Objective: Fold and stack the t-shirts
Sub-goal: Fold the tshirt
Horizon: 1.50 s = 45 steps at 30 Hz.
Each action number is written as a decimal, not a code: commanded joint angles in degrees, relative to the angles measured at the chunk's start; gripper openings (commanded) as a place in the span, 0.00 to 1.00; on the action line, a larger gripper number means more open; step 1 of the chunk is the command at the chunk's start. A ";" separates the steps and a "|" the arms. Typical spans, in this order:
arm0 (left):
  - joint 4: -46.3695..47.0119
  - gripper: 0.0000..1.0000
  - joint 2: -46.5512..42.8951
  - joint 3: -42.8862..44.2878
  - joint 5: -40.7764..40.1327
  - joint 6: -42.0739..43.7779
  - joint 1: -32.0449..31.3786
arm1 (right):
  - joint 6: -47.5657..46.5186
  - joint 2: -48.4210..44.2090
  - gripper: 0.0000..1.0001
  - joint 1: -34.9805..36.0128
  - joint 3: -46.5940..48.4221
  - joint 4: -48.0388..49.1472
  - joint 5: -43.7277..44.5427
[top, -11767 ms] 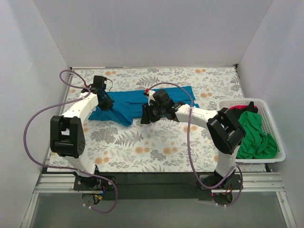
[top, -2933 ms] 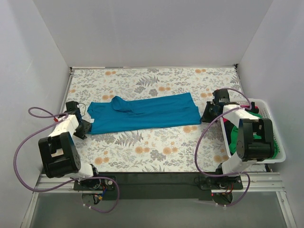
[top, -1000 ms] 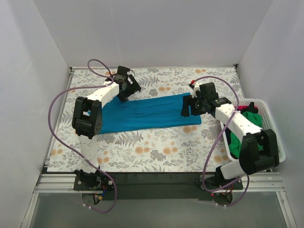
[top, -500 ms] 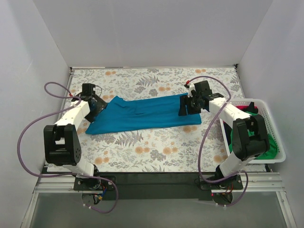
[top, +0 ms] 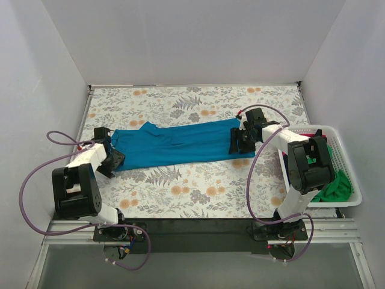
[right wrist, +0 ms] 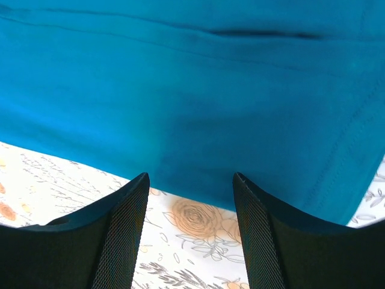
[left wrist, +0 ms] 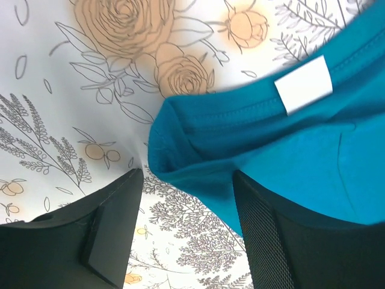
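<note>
A teal-blue t-shirt [top: 180, 143] lies folded lengthwise as a long strip across the floral table. My left gripper [top: 114, 158] is low at its left end. In the left wrist view the gripper [left wrist: 187, 174] is open, and the shirt's folded corner [left wrist: 180, 153] with a white label [left wrist: 304, 84] reaches between the fingertips. My right gripper [top: 236, 143] sits over the shirt's right end. In the right wrist view it [right wrist: 190, 177] is open, straddling the near edge of the teal-blue t-shirt [right wrist: 192, 108]. A green t-shirt [top: 334, 185] lies bunched in the basket.
A white slatted basket [top: 355, 180] stands at the right edge of the table, close beside the right arm's upper links. White walls enclose the table on three sides. Purple cables loop off both arms.
My left gripper has swung from the far side of the shirt's left end to its near-left corner. Both grippers' jaws have widened. The right gripper has moved from the shirt's middle to its right end.
</note>
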 commanded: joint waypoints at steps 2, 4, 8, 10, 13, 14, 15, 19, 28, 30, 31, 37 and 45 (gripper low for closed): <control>1.48 0.60 4.14 1.60 -1.48 0.36 1.29 | 0.52 0.34 0.64 -0.34 -1.77 -3.74 0.76; 1.57 0.60 9.13 5.82 -1.13 0.71 1.29 | 0.52 0.52 0.64 -0.26 -3.26 -5.06 -0.39; 1.40 0.59 19.60 16.35 -0.43 1.15 1.20 | -1.75 0.17 0.64 1.67 -5.37 -11.28 -2.85; 0.70 0.59 24.43 21.45 -0.25 2.03 1.20 | -2.99 -0.27 0.64 4.12 -5.64 -14.02 -3.20; -2.37 0.59 34.54 35.67 0.45 3.00 0.94 | -5.62 -1.59 0.65 8.52 -6.69 -19.82 -5.48; -3.08 0.59 36.65 42.59 0.89 4.22 0.42 | -6.24 -2.29 0.65 9.49 -7.13 -21.14 -6.97; -3.52 0.59 41.20 47.01 1.59 4.93 -0.11 | -7.47 -2.64 0.65 11.33 -7.14 -24.11 -7.59; -5.89 0.69 49.84 65.65 0.37 10.46 -3.45 | -11.41 -4.14 0.66 14.42 -3.55 -30.18 -10.14; -4.84 0.85 37.23 63.61 -16.14 9.42 -11.80 | -13.36 -5.82 0.68 14.69 11.92 -26.61 6.62; -4.93 0.85 34.31 59.82 -16.07 8.02 -14.43 | -13.63 -3.71 0.67 14.08 12.81 -24.94 8.13; -4.93 0.84 32.73 55.88 -15.72 6.79 -15.40 | -13.80 -2.74 0.67 13.90 13.25 -24.58 8.22; -6.25 0.78 27.18 45.84 -9.83 3.80 -21.82 | -15.12 4.20 0.63 13.63 15.28 -22.21 7.43; -5.37 0.74 30.77 40.98 -4.82 2.47 -24.81 | -14.60 6.23 0.61 13.72 8.62 -18.61 5.06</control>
